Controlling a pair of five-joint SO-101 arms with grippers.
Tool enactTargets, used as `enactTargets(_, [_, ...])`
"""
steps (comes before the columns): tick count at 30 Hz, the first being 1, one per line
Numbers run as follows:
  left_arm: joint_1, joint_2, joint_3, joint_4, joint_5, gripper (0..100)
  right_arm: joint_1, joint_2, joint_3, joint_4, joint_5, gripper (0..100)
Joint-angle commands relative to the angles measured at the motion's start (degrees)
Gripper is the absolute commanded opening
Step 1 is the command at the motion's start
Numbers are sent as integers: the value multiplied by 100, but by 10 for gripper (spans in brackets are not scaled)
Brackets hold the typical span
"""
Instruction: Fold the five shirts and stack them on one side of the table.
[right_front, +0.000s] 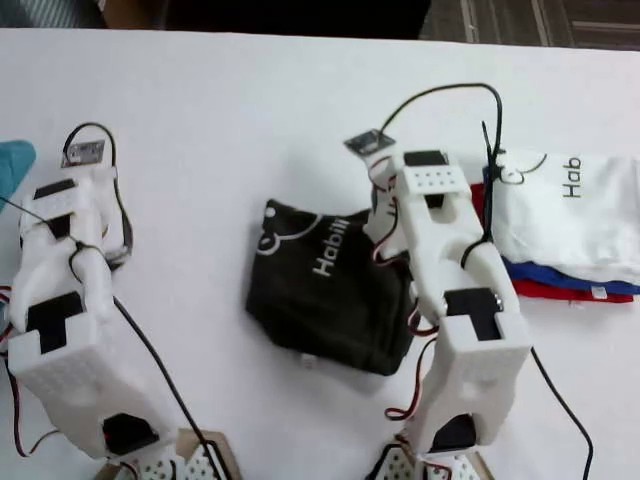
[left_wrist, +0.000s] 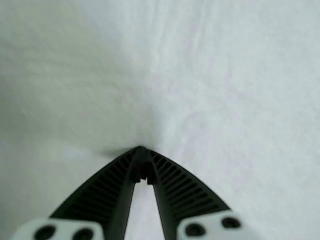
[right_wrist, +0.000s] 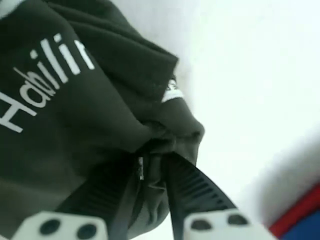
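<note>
Black cotton lies bunched near the middle of your table (right_front: 220, 120): the black shirt (right_front: 325, 295), roughly folded, print facing up. Your right gripper (right_wrist: 155, 164) is clamped on a fold at the shirt's 2 o'clock corner, with its jaws nearly together and fabric pinched between them. At 3 o'clock lies the stack, with a white shirt (right_front: 570, 215) on top, a blue shirt (right_front: 555, 275) beneath it and a red shirt (right_front: 570, 292) lowest, their edges showing. Your left gripper (left_wrist: 141, 160) is over bare table at 9 o'clock, tips touching and holding nothing. A teal item (right_front: 12, 165) peeks in at the 9 o'clock edge.
</note>
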Motion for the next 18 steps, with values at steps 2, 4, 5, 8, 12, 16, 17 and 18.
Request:
enactTargets(2, [299, -62, -22, -220, 35, 25, 136, -602, -932, 532, 18, 21])
enactTargets(4, [299, -62, -22, -220, 35, 25, 136, -602, -1292, 743, 18, 21])
enactTargets(5, [299, -62, -22, -220, 35, 25, 136, -585, -1442, 804, 18, 21])
enactTargets(8, [299, -62, -22, -220, 35, 25, 127, -488, -1829, 848, 26, 21])
enactTargets(12, [299, -62, -22, -220, 35, 25, 136, -127, -2242, 822, 343, 21])
enactTargets(16, [299, -62, -22, -220, 35, 25, 189, 338, -2620, 848, 387, 21])
enactTargets(17, [299, -62, -22, -220, 35, 25, 207, 435, -2699, 848, 387, 21])
enactTargets(18, [299, -62, -22, -220, 35, 25, 215, 541, -2769, 840, 387, 21])
